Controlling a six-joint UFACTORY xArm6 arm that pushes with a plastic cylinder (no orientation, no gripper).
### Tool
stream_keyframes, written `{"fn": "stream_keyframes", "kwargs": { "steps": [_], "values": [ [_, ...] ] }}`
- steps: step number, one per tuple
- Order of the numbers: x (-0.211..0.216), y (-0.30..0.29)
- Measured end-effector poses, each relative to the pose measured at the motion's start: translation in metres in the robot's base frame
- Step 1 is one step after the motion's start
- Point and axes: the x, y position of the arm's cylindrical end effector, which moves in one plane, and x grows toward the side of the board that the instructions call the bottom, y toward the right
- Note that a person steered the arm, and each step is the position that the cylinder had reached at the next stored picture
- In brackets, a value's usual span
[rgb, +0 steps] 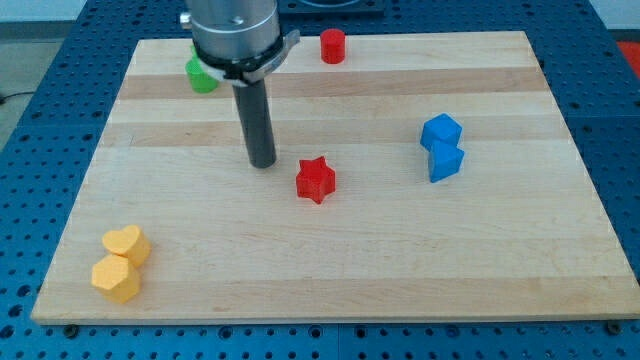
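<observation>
1. My tip (262, 163) rests on the wooden desk (330, 270), left of centre; the arm ends in a plain rod, with no gripper on it.
2. Nearest is the red star block (316, 179), just to the view's right of my tip and apart from it.
3. A green block (201, 76) sits partly hidden behind the arm near the view's top; its shape is unclear.
4. A red cylinder (332, 46) stands at the top edge.
5. Two blue blocks (442, 147) touch at the right.
6. Two yellow blocks (121, 263) touch at bottom left.

my tip (262, 163) rests on the board, rod upright beneath the arm.
</observation>
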Motion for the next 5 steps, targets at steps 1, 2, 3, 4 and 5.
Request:
{"fn": "stream_keyframes", "kwargs": {
  "steps": [1,2,3,4,5],
  "values": [
    [0.044,-0.001],
    [0.080,0.002],
    [0.058,0.052],
    [0.017,0.056],
    [-0.016,0.070]
  ]
}}
